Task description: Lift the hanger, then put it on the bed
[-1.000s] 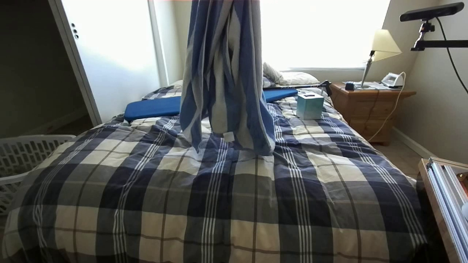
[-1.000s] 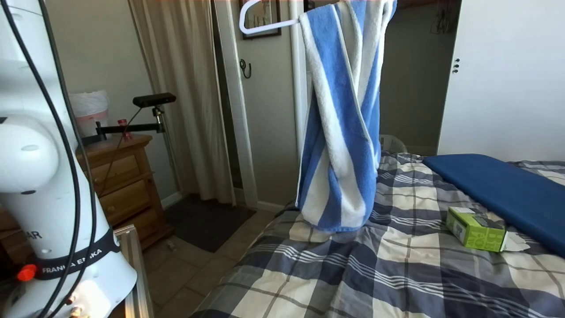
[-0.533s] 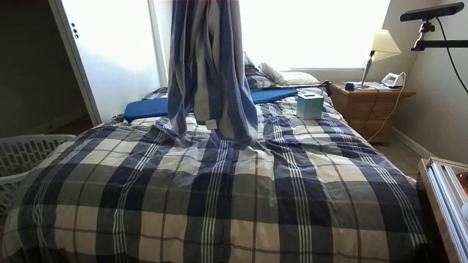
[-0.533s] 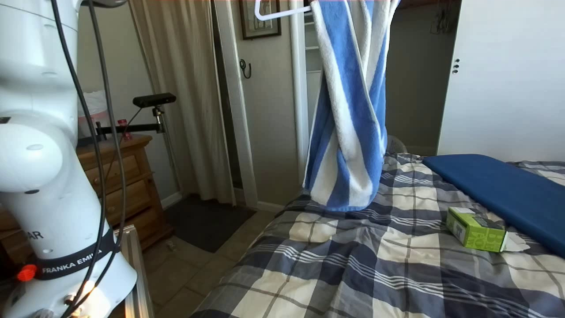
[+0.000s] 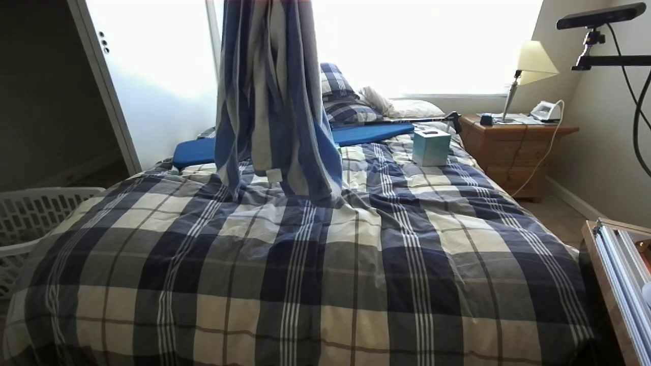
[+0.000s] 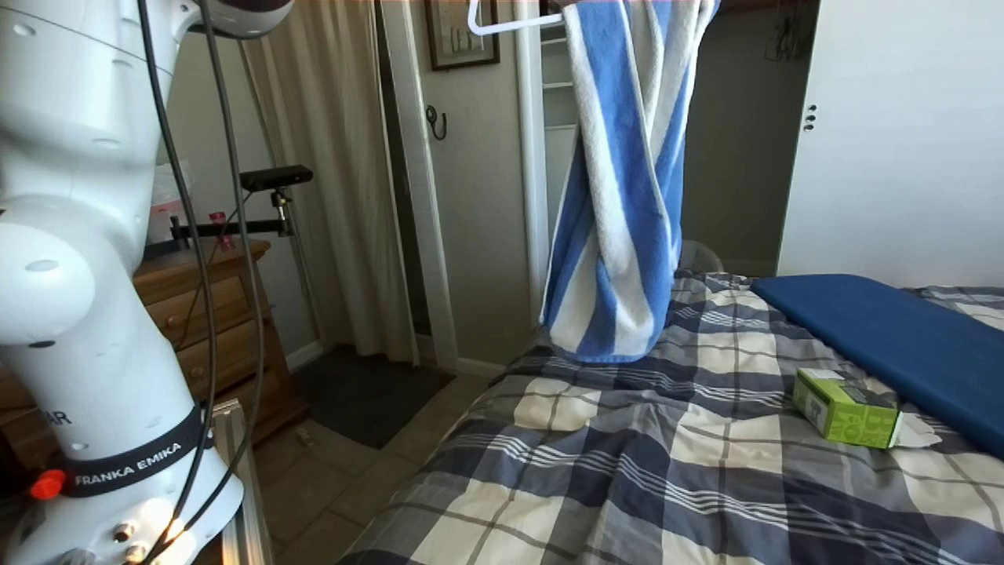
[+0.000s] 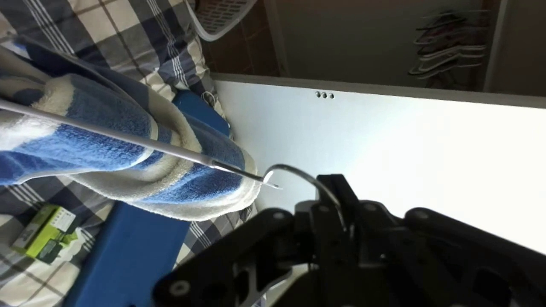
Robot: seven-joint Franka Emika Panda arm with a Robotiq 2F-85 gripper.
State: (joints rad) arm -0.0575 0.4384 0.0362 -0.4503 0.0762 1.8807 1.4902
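Observation:
The pale hanger point(image 7: 166, 147) carries a blue-and-white striped garment point(image 5: 274, 101). My gripper point(image 7: 335, 181) is shut on the hanger's thin metal hook in the wrist view. An exterior view shows one white end of the hanger point(image 6: 518, 25) at the top edge; the garment point(image 6: 620, 188) hangs straight down from it. The gripper is out of frame in both exterior views. The plaid bed point(image 5: 351, 284) lies below, also in an exterior view point(image 6: 580, 486). The garment's lower end is over the bed; I cannot tell whether it touches the comforter.
A long blue board point(image 6: 886, 337) lies across the bed. A green box point(image 6: 851, 416) and a teal tissue box point(image 5: 431, 148) sit on the comforter. A white basket point(image 5: 51, 195) stands beside the bed. A nightstand point(image 5: 516, 147) with a lamp point(image 5: 531, 63) stands at the far side.
The hanging garment has moved left and slightly up in an exterior view, and slightly right and up in an exterior view. The arm has leaned further over. The hanger stays held.

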